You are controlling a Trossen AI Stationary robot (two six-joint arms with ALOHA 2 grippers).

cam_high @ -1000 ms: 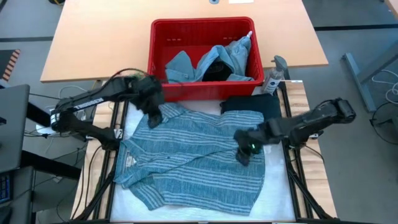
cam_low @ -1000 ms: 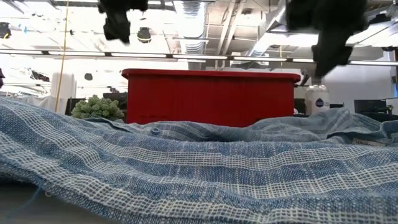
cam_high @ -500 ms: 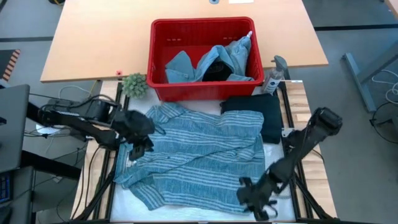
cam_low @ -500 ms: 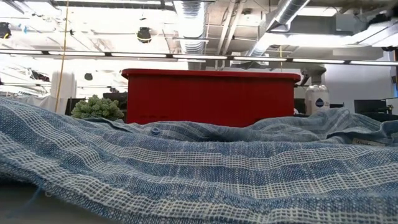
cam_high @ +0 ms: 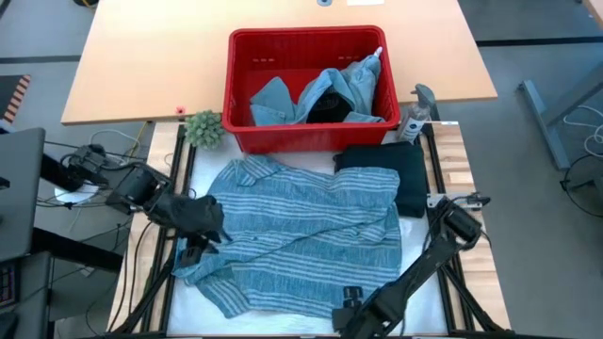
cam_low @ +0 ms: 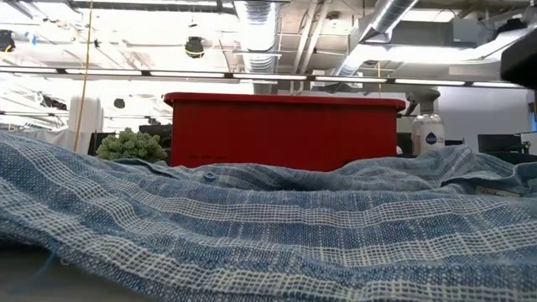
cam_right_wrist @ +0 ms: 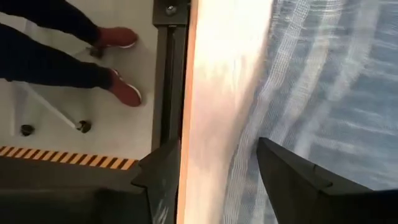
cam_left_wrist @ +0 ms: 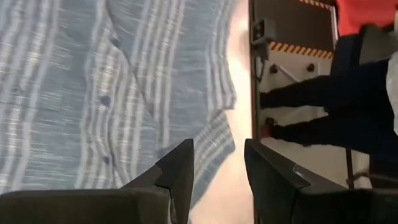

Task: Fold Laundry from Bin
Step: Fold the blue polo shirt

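Striped shirt [cam_high: 301, 235] spread flat on the bench [cam_high: 283, 85], collar toward the left, one side at the bench's front edge. Folded dark garment [cam_high: 391, 169] beside the shirt's hem end, just touching it. More laundry [cam_high: 325, 94] in the bin: denim and dark pieces, not yet pulled.

Left claw [cam_high: 200, 240] raised over the shirt's left edge, near the sleeve. Wrist view: fingers [cam_left_wrist: 180, 165] parted, nothing between them, shirt placket and sleeve below. Right claw [cam_high: 350, 315] down at the shirt's near side, right of centre. Wrist view: fingers [cam_right_wrist: 286, 165] spread wide, empty, shirt edge and bare bench strip between them.

Step in hand, likely: grab edges for the first fold.

To do well:
- Pinch both layers at the hem, not only the top one; otherwise back panel stays behind and bunches.
- Take left side near the sleeve seam so the sleeve comes along with the fold.
- Lift both claws together, same height, to keep the fabric taut and crease straight.
- Keep clear of the dark garment; dragging the shirt could undo that fold.
- Left edge looks rumpled; flatten before folding, or crease locks in.
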